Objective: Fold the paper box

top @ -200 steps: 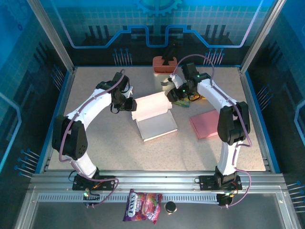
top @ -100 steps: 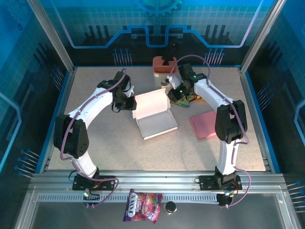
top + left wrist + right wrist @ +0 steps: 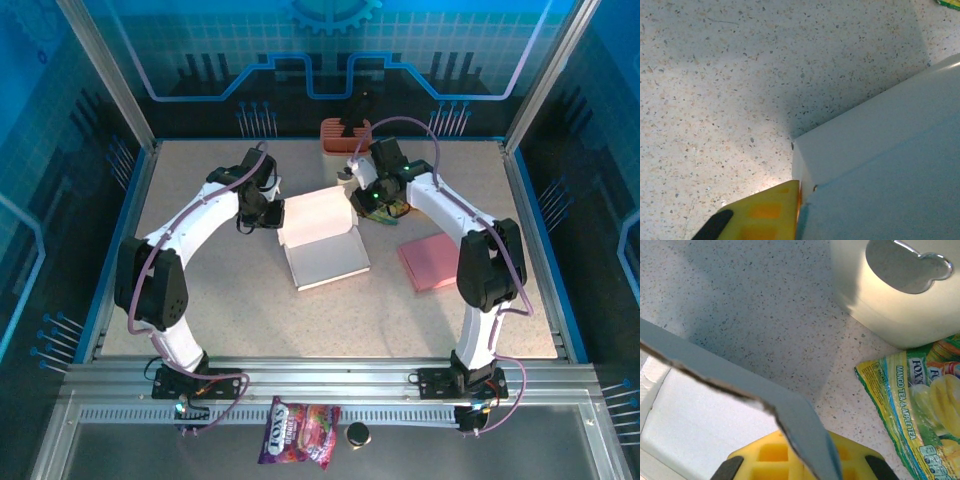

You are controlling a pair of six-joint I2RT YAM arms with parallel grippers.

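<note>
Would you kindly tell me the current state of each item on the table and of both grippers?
box, open, back flap tilted up.
right gripper, shut on the box's flap edge.
left gripper, at the box's left flap; grip unclear.
pink sheet, lying flat, untouched.
snack bag, lying flat near the right gripper.

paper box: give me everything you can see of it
The paper box is white card, half-formed: a shallow open tray flat on the table, its lid panel raised along the far side, looking pinkish. The right gripper is shut on the lid's right flap, whose cut edge looks ragged. The left gripper touches its left corner; its grip is unclear.
</note>
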